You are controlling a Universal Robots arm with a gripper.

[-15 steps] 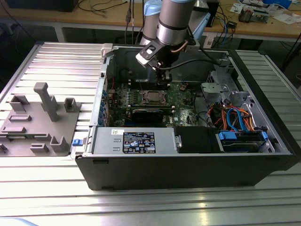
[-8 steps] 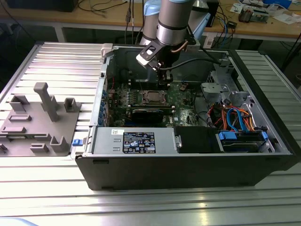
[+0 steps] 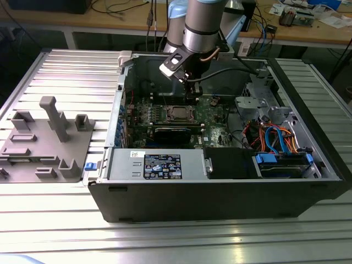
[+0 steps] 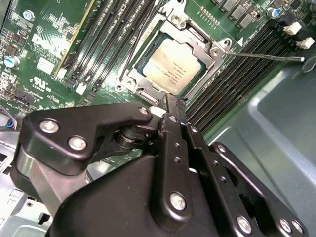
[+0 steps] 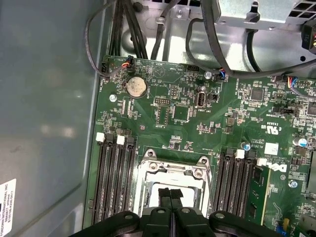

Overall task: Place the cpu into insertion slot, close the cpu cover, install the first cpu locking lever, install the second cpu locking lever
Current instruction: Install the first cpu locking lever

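The second wrist view shows the cpu (image 4: 173,66) seated in the insertion slot (image 4: 129,80). The cpu cover (image 4: 213,49) frames it, and a thin lever (image 4: 261,55) juts over the memory slots (image 4: 232,79). In the exterior view the arm stands near upright inside the open case (image 3: 324,165). The gripper (image 3: 192,91) is pinched together, empty, at the slot's edge, with the case wall (image 4: 276,128) close by.

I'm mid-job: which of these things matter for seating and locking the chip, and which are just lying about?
Job: chip; metal cover frame around it; thin lever; tool, shut, beside the frame.
Lying about: coin battery; grey stand; blue cables; black card.
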